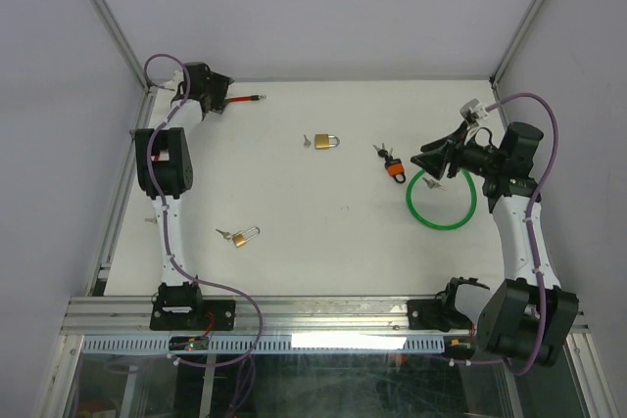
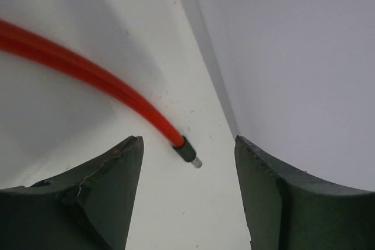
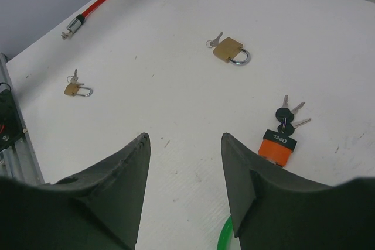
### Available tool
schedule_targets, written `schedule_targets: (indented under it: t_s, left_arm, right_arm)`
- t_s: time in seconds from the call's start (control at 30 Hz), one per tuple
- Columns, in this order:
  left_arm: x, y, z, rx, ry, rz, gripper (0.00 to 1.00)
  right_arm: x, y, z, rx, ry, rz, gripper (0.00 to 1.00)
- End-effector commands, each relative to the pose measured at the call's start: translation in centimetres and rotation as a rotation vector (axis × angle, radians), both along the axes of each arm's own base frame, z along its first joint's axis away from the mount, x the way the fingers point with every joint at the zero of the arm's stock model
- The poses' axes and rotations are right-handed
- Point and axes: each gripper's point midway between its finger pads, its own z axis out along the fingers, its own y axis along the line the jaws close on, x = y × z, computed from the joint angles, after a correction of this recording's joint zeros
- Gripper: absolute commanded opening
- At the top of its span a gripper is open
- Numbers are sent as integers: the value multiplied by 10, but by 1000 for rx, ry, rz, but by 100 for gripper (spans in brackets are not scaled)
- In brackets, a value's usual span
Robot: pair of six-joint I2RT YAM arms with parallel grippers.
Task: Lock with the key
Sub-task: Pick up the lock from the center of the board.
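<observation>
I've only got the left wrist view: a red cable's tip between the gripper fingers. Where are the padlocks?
Observer: Three lie well apart in the top view; the brass padlock sits farthest back, a key beside it.
Operator: Is the right gripper holding anything?
Observer: No, the right gripper is open and empty, hovering near the orange padlock.
Operator: Anything else there?
Observer: A green loop lies flat just beside that padlock.

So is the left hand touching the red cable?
Apart. The left wrist view shows the red cable tip between the fingers of the left hand, with bare table on both sides.
</observation>
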Motion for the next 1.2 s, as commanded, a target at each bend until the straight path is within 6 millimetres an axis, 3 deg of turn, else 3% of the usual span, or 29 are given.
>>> schedule_targets:
  t_s: [0.0, 0.13, 0.27, 0.53, 0.63, 0.83, 1.0, 1.17]
  left_arm:
    - [18, 1, 25, -9, 42, 76, 63]
    - [14, 19, 17, 112, 110, 120, 56]
    - [-1, 50, 26, 284, 143, 186, 54]
    - [-82, 137, 89, 579, 242, 497, 77]
    - [-119, 160, 75, 571, 311, 539, 81]
    - [-191, 188, 23, 439, 446, 585, 87]
    - [-236, 218, -1, 318, 507, 629, 89]
    - [-262, 220, -18, 272, 514, 595, 87]
  right_arm:
    - [3, 3, 6, -35, -62, 10, 54]
    - [3, 5, 4, -39, -56, 16, 54]
    - [3, 6, 3, -39, -53, 21, 54]
    - [1, 14, -1, -36, -40, 49, 54]
    - [2, 15, -2, -34, -33, 53, 54]
    - [3, 15, -8, -24, -3, 53, 54]
    - [4, 14, -11, -22, 2, 44, 54]
    - [6, 14, -15, -18, 18, 43, 54]
